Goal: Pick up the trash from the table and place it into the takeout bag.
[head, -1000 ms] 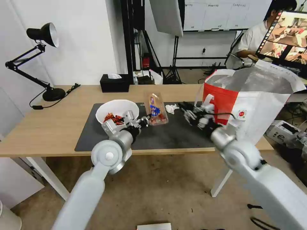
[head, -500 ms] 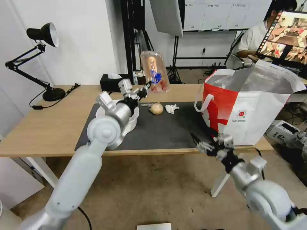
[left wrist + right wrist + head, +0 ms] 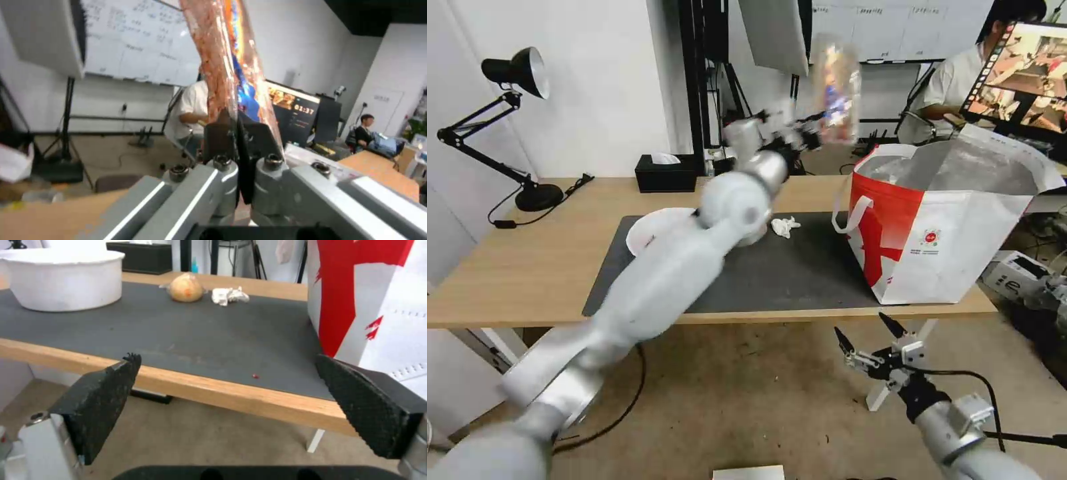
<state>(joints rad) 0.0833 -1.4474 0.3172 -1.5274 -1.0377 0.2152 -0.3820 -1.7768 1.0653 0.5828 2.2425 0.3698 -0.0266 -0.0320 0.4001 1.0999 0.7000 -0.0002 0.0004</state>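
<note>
Counting the trash gives four pieces: one clear plastic tray (image 3: 835,90), one white bowl (image 3: 652,228), one wrapped tan lump (image 3: 186,288) and one crumpled white tissue (image 3: 784,227). One takeout bag (image 3: 954,220) stands on the right end of the table (image 3: 527,267), upright, its foil-lined mouth open. One dark grey mat (image 3: 787,273) covers the middle of the tabletop; the bowl, lump and tissue all rest on it, the lump just left of the tissue, the bowl farther left. At the far edge sit one black tissue box (image 3: 665,173) and, far left, one black desk lamp (image 3: 507,127).

The left gripper (image 3: 810,133) is raised above the table's far side, just left of the bag's mouth, and its fingers (image 3: 222,133) are pinched on the lower edge of the tray, which stands up on end above them. The right gripper (image 3: 870,337) is held a little higher than the tabletop, just off the table's near edge, in front of the bag, with its two black pads (image 3: 102,396) spread wide and nothing between them.

Half a second ago the tray was held above the bowl's far-right side; it is now higher and farther right, close to the bag. The right gripper has dropped lower, away from the table's near edge.
</note>
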